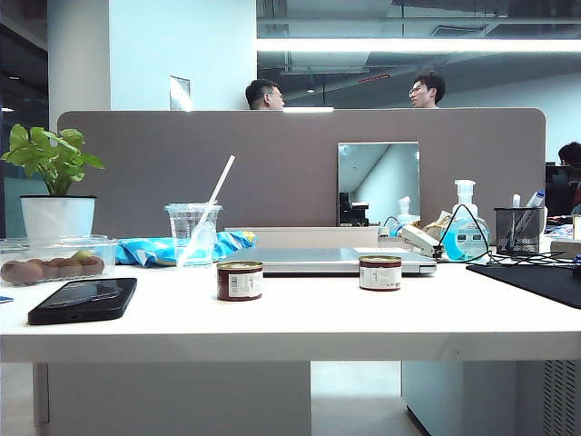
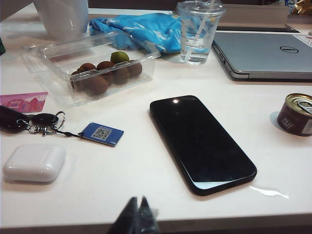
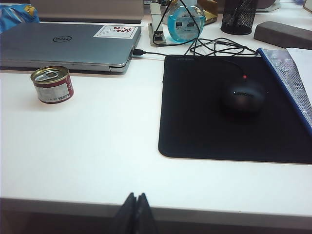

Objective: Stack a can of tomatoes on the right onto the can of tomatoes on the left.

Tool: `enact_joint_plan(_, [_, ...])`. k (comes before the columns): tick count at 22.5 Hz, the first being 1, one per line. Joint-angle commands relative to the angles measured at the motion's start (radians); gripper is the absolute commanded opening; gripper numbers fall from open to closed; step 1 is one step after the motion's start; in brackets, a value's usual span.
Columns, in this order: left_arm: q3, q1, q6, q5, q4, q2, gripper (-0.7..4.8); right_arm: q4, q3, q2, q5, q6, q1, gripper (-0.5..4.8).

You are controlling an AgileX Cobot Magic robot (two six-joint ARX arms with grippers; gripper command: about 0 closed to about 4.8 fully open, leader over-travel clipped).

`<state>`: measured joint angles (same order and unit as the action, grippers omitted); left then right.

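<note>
Nothing is stacked yet: the right tomato can [image 1: 379, 272] stands on the desk [image 1: 300, 318] at 3 o'clock of the left tomato can [image 1: 240, 281], well apart, while the left gripper [image 2: 137, 217] and right gripper [image 3: 136, 214], both pinched closed and empty, hang back at the desk's near edge.

The counter [image 1: 300, 318] is smooth, white and slightly glossy. Both cans, left [image 1: 240, 281] and right [image 1: 379, 272], are metal with paper labels. The phone [image 2: 201, 142] has glossy black glass. The mouse pad [image 3: 204, 117] is matt black cloth. The cup [image 2: 199, 31] is clear plastic.
</note>
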<state>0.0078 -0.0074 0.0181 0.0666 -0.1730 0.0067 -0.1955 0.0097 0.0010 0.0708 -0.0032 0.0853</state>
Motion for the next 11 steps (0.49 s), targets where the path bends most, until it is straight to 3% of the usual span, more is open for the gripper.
enact_joint_plan(1, [0.001, -0.001, -0.003, 0.001, -0.005, 0.001, -0.02, 0.0, 0.003, 0.0, 0.001, 0.003, 0.001, 0.0])
enact_joint_plan(11, [0.014, -0.016, 0.002, 0.003, -0.006, 0.001, -0.02, 0.0, 0.003, 0.0, 0.001, 0.003, 0.001, 0.0])
